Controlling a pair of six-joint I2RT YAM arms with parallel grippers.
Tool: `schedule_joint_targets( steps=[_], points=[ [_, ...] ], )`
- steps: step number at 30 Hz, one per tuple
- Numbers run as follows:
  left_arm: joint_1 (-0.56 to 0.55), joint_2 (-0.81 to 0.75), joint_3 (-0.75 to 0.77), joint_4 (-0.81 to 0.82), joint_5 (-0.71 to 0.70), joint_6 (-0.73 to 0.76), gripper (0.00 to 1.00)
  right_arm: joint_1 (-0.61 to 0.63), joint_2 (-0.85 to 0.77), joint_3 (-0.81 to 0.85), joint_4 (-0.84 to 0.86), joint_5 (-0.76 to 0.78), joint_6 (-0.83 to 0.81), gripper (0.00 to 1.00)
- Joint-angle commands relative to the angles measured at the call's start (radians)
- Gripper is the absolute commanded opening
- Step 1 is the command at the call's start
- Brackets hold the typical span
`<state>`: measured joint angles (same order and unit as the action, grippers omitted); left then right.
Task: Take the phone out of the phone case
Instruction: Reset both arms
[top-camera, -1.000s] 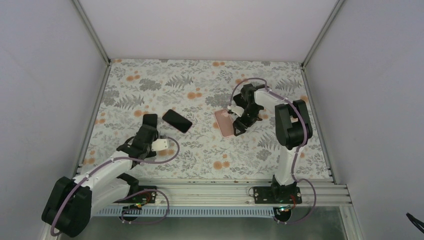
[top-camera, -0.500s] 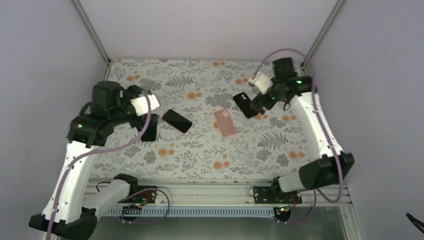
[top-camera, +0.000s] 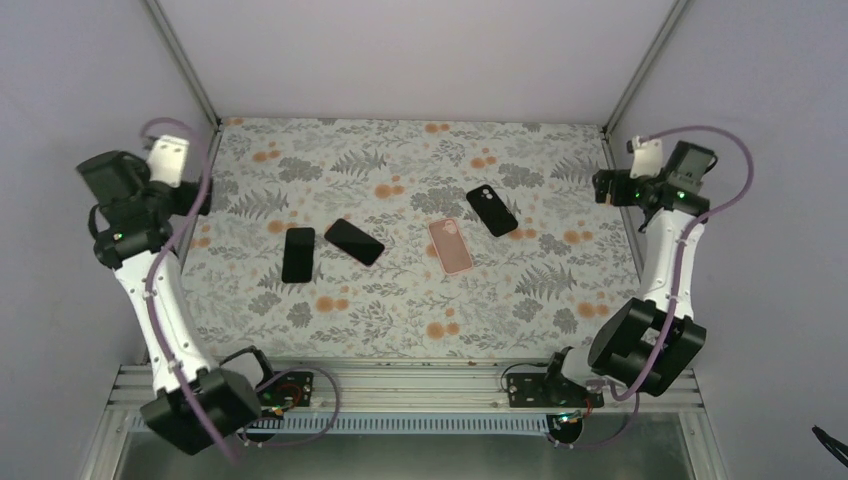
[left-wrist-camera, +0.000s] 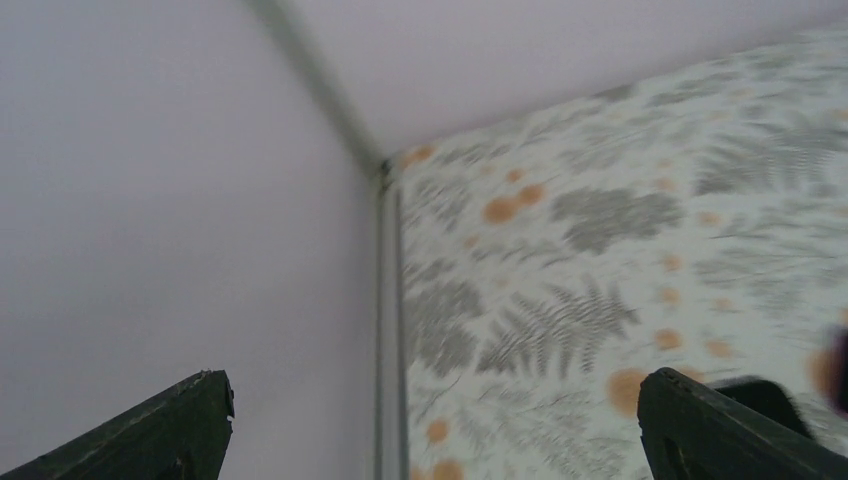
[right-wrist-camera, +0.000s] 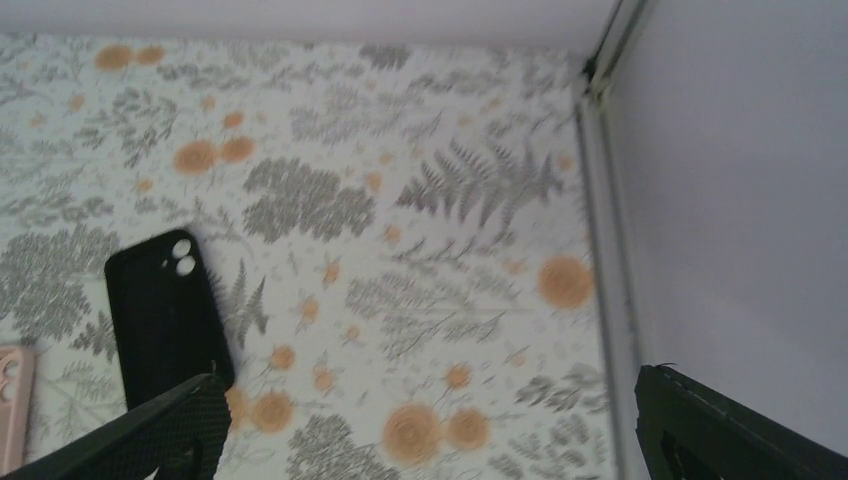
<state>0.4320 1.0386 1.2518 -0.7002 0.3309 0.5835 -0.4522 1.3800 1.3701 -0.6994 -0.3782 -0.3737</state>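
A pink phone case (top-camera: 450, 246) lies back up at the table's middle; its edge shows in the right wrist view (right-wrist-camera: 10, 405). A black slab with camera holes (top-camera: 491, 210) lies just right of it, also in the right wrist view (right-wrist-camera: 165, 315). Two black slabs, one (top-camera: 298, 254) and the other (top-camera: 353, 241), lie left of the middle. I cannot tell which are phones and which are cases. My left gripper (top-camera: 196, 196) (left-wrist-camera: 430, 440) is open and empty, raised by the left wall. My right gripper (top-camera: 604, 186) (right-wrist-camera: 430, 440) is open and empty, raised by the right wall.
White walls with metal corner posts (top-camera: 185, 60) close in the flowered table (top-camera: 400, 310) on three sides. A metal rail (top-camera: 400, 385) runs along the near edge. Both arms stand tall against the side walls.
Both arms have swung up and out from the table to the side walls. Two black slabs on the table are now in full view, one at the left and one right of the pink case.
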Motion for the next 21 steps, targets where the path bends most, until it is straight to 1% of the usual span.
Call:
schedule_joint_targets(
  steps=[1,4,6,10,16,21],
  points=[
    [0.240,0.026,-0.112,0.223,0.158,-0.188,1.00,0.001,-0.073,-0.181,0.216,-0.080,0.081,1.00],
    [0.332,0.046,-0.220,0.319,0.175,-0.227,1.00,0.001,-0.094,-0.249,0.294,-0.020,0.114,1.00],
    [0.350,0.060,-0.281,0.367,0.177,-0.233,1.00,0.001,-0.085,-0.252,0.318,0.021,0.144,1.00],
    [0.350,0.053,-0.394,0.436,0.236,-0.256,1.00,0.005,-0.056,-0.244,0.333,0.069,0.197,1.00],
    [0.351,0.065,-0.413,0.415,0.252,-0.225,1.00,0.024,-0.053,-0.262,0.368,0.121,0.209,1.00],
    [0.351,0.061,-0.414,0.390,0.300,-0.210,1.00,0.094,-0.044,-0.276,0.382,0.175,0.184,1.00]
  ],
)
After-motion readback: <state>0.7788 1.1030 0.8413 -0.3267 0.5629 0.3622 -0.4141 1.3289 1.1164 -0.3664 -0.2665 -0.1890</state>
